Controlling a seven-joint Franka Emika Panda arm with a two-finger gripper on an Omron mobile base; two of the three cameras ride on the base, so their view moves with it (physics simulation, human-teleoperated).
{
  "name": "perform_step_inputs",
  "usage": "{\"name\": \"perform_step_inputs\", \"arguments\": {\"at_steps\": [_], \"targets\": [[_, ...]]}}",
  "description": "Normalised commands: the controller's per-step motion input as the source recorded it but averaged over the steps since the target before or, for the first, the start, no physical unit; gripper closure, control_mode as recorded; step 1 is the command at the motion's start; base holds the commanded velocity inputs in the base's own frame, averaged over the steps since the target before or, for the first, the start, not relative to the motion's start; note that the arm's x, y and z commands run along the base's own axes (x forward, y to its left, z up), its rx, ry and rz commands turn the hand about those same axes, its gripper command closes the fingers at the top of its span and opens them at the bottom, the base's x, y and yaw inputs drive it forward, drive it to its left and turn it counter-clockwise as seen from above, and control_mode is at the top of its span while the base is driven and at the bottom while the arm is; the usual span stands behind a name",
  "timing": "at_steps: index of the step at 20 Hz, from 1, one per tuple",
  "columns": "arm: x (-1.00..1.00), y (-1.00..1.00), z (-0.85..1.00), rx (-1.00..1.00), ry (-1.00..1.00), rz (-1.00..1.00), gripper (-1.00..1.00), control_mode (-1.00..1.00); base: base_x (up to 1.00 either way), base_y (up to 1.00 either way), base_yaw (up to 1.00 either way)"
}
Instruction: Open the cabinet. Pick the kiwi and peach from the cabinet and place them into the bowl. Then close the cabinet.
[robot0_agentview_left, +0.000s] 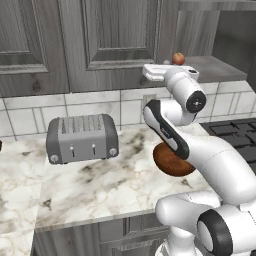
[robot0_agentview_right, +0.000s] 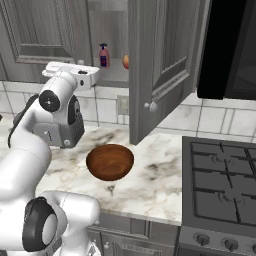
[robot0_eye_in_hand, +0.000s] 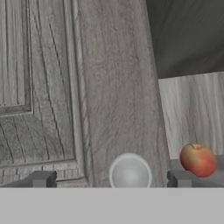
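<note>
Cabinet (robot0_agentview_right: 160, 65) work is partly done: the right door stands swung out over the counter (robot0_agentview_right: 160, 170), while the left door (robot0_eye_in_hand: 65, 87) is shut. Nearest the base, the bowl (robot0_agentview_right: 110, 161) sits on the marble just in front of the arm, empty, and directly below the open cabinet bay, so fruit has a short drop path to it. A toaster (robot0_agentview_left: 82, 137) stands to the left against the tiled wall, well apart from the bowl.

Higher up, the gripper (robot0_eye_in_hand: 111, 179) is raised to shelf level with its jaws spread wide, holding nothing. In the hand view the fingertips straddle the round silver knob (robot0_eye_in_hand: 130, 173) of the shut door, which probably means the left door is the next thing to be pulled. The free edge of that door lies just beside the opening.

Farther in, the peach (robot0_eye_in_hand: 197, 159) rests on the shelf near its front edge, just right of the knob. A slim pink-red bottle (robot0_agentview_right: 104, 55) stands to its left in the right base view. I cannot make out the kiwi. The swung-out door limits room on the right; the approach from the left is free.
</note>
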Motion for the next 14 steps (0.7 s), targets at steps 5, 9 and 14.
{"name": "perform_step_inputs", "arguments": {"at_steps": [5, 9, 14], "targets": [[0.50, -0.02, 0.00, 0.00, 0.00, 0.00, -1.00, -1.00, 0.00, 0.00, 0.00], [0.55, -0.01, 0.00, 0.00, 0.00, 0.00, -1.00, -1.00, 0.00, 0.00, 0.00], [0.50, -0.01, 0.00, 0.00, 0.00, 0.00, 1.00, -1.00, 0.00, 0.00, 0.00]]}}
